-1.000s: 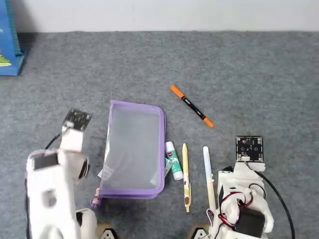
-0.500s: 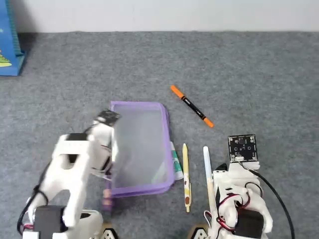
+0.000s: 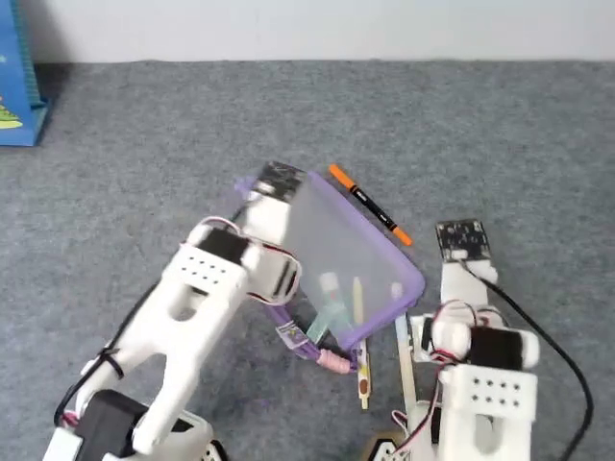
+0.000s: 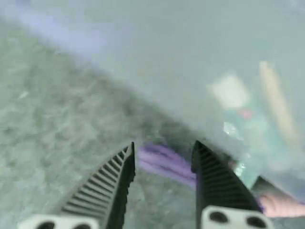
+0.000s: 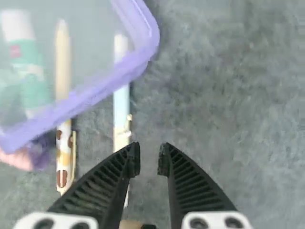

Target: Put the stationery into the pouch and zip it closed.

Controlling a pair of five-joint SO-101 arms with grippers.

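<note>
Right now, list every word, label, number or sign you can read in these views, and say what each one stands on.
No text is legible in any view.
Glue stick label: red and green print seen through the pouch, blurred.
White tag on the pouch: too small to read.
Blue box at the far left edge: a graphic, no legible words.
Orange marker: dark barrel, no readable marking.
</note>
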